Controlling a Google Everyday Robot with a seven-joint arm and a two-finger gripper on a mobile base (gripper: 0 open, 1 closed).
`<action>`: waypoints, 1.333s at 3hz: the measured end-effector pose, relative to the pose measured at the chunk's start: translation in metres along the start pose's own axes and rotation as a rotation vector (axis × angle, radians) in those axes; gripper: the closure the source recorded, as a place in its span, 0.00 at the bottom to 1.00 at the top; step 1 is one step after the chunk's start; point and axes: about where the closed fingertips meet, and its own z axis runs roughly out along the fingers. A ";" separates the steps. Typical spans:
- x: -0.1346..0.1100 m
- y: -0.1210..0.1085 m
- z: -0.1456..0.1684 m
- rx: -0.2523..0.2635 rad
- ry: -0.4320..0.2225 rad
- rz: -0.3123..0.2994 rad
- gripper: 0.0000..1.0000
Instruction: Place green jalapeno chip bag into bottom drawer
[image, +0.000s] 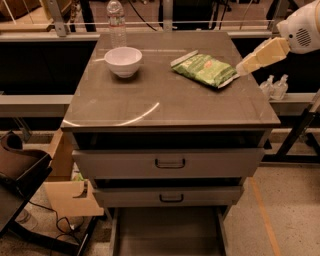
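Gripper (245, 65) first: a cream-coloured wedge at the end of the white arm (302, 27), it slants down from the upper right and hangs over the right edge of the tabletop (165, 105), toward the far right corner. Its tip is just beside the right end of the chip bag (205, 70); whether the two touch cannot be told. Whether the gripper is open or closed cannot be told either, and it has hold of nothing that shows.

The chip bag, bright green with pale sealed edges, lies flat on the tabletop in the far right part, turned at an angle to the edges. To its left, well apart, a white bowl (123, 60) stands upright near the far left corner. Behind the bowl, at the far edge, stands a clear water bottle (116, 22).

Below the tabletop's near edge are two grey drawer fronts with black handles, the upper one (170, 162) above the lower one (170, 197). Under these the bottom drawer (167, 235) is pulled out toward the camera, showing a dark flat floor between low side walls.

Off the right edge, lower down, two small clear bottles (274, 86) stand side by side. Near the left side of the cabinet stands an open cardboard (70, 197) box.
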 end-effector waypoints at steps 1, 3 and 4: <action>0.003 -0.002 0.026 -0.003 -0.040 0.045 0.00; -0.007 -0.009 0.097 -0.011 -0.146 0.090 0.00; -0.008 -0.012 0.124 0.004 -0.167 0.076 0.00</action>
